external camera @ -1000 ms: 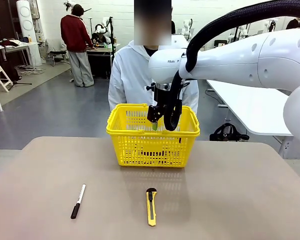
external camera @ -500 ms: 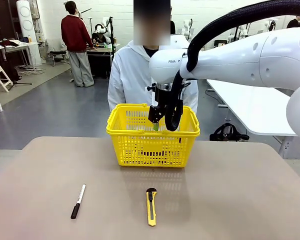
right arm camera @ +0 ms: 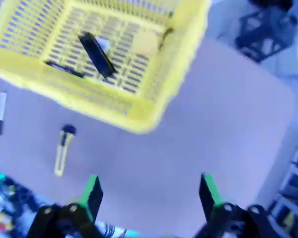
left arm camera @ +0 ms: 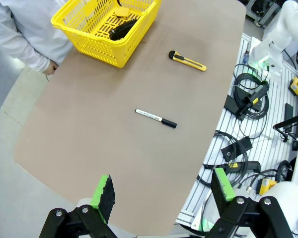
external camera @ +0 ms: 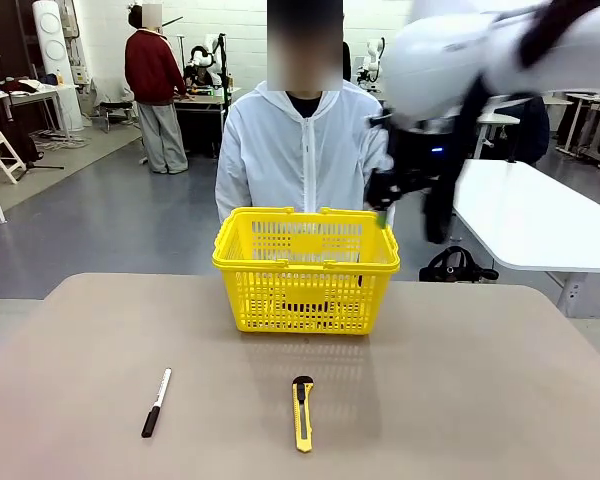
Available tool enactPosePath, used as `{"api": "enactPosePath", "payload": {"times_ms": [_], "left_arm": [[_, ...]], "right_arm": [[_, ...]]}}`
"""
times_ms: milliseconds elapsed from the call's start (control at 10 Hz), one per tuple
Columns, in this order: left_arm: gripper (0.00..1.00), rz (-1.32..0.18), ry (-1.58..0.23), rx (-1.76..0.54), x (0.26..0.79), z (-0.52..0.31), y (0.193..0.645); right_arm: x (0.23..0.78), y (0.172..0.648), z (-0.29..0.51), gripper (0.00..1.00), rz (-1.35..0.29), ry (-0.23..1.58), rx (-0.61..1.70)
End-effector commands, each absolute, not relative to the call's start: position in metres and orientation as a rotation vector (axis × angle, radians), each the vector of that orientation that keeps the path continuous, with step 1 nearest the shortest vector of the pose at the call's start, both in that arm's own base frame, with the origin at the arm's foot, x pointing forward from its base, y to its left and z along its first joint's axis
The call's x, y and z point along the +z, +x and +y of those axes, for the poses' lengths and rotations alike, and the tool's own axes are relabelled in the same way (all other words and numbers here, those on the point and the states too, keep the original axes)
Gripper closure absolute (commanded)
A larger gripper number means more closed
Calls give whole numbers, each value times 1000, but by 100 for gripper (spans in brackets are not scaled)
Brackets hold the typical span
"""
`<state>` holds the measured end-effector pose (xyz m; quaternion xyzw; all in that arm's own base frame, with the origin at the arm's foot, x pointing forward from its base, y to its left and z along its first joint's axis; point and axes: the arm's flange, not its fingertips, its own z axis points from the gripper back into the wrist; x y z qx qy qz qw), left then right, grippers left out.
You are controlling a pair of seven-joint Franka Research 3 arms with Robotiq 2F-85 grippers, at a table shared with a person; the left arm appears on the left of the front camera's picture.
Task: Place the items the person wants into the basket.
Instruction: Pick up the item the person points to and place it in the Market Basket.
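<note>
basket (external camera: 306, 270): glossy yellow lattice plastic; table (external camera: 480, 400): smooth matt tan; person's jacket (external camera: 270, 150): white cloth

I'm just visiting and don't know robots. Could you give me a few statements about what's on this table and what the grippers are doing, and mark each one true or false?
1. The yellow utility knife lies inside the basket. False: it lies on the table, in front of the basket.
2. The right gripper is open and holds nothing. True.
3. The white-and-black marker lies on the table, apart from the utility knife. True.
4. The basket is empty. False: the right wrist view shows the tape measure, its black strap and the thin black pen lying on its floor.
5. The left gripper is clamped on the marker. False: it is open, well above the table.
</note>
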<state>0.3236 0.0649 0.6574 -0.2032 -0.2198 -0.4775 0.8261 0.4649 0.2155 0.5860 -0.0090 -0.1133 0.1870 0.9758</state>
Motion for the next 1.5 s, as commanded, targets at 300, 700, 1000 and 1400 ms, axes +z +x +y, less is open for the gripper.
{"api": "enactPosePath", "payload": {"times_ms": [300, 700, 1000, 1400], "left_arm": [[0, -480, -445, -1036, 658, 67, 323], [0, -480, -445, -1036, 658, 67, 323], [0, -480, -445, -1036, 658, 67, 323], [0, -480, -445, -1036, 658, 67, 323]], "right_arm": [[538, 325, 72, 0, -366, 101, 367], [530, 314, 53, 0, -348, 91, 342], [530, 314, 53, 0, -348, 91, 342], [606, 288, 15, 0, -441, 136, 482]]}}
